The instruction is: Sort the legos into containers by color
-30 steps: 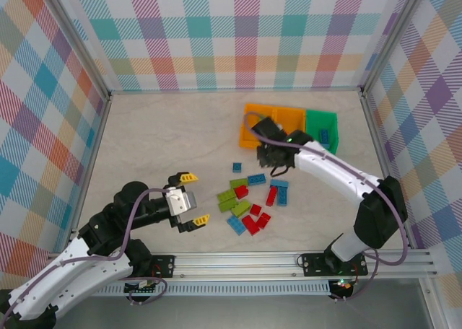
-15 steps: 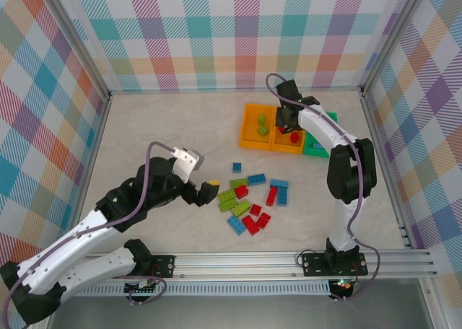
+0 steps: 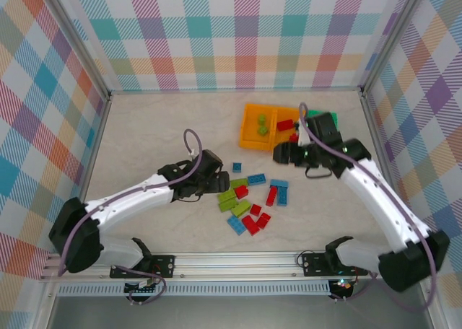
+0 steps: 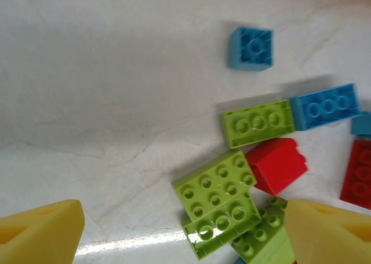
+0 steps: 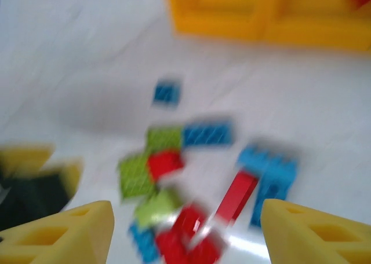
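So the left gripper (image 4: 182, 234) is down low at the left edge of the pile of legos (image 3: 249, 199). Its jaws are spread wide and holding nothing, with a couple of lime bricks (image 4: 215, 186) sitting right between its yellow fingertips (image 4: 40, 232). A red brick (image 4: 276, 164) touches those limes, and a small blue square brick (image 4: 250, 47) sits off by itself farther out on the table (image 3: 159, 134).

The right gripper (image 5: 188, 229) hangs just in front of the containers (image 3: 253, 143), also wide open and empty; its wrist view is pretty blurry.

Over in the row, the left orange bin (image 3: 246, 127) has two lime pieces (image 3: 262, 117) in it and the middle orange bin (image 3: 289, 111) has red ones (image 3: 284, 125). The green bin (image 3: 315, 114) is mostly hidden behind the right arm.
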Controlling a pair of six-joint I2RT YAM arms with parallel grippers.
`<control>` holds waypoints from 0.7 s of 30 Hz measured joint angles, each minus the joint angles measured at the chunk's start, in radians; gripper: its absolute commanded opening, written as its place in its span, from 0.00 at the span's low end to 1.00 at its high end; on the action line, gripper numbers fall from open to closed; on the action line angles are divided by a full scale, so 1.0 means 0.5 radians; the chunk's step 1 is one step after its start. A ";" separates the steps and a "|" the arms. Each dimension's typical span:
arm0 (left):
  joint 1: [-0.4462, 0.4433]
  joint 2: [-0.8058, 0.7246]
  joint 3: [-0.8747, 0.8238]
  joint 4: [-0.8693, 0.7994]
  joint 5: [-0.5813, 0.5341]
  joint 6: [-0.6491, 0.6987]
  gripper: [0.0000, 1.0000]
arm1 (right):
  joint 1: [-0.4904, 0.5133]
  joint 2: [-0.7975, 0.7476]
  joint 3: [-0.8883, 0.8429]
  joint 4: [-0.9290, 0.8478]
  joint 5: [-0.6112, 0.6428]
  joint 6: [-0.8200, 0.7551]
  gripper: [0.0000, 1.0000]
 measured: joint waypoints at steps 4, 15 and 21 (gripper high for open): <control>-0.037 0.072 -0.014 0.056 0.074 -0.074 0.80 | 0.173 -0.140 -0.098 -0.220 -0.140 0.003 0.72; -0.407 0.299 0.157 0.079 0.114 0.388 0.67 | 0.179 -0.385 -0.188 -0.340 -0.124 0.146 0.74; -0.410 0.499 0.185 0.042 0.211 0.704 0.61 | 0.179 -0.392 -0.256 -0.320 -0.125 0.237 0.75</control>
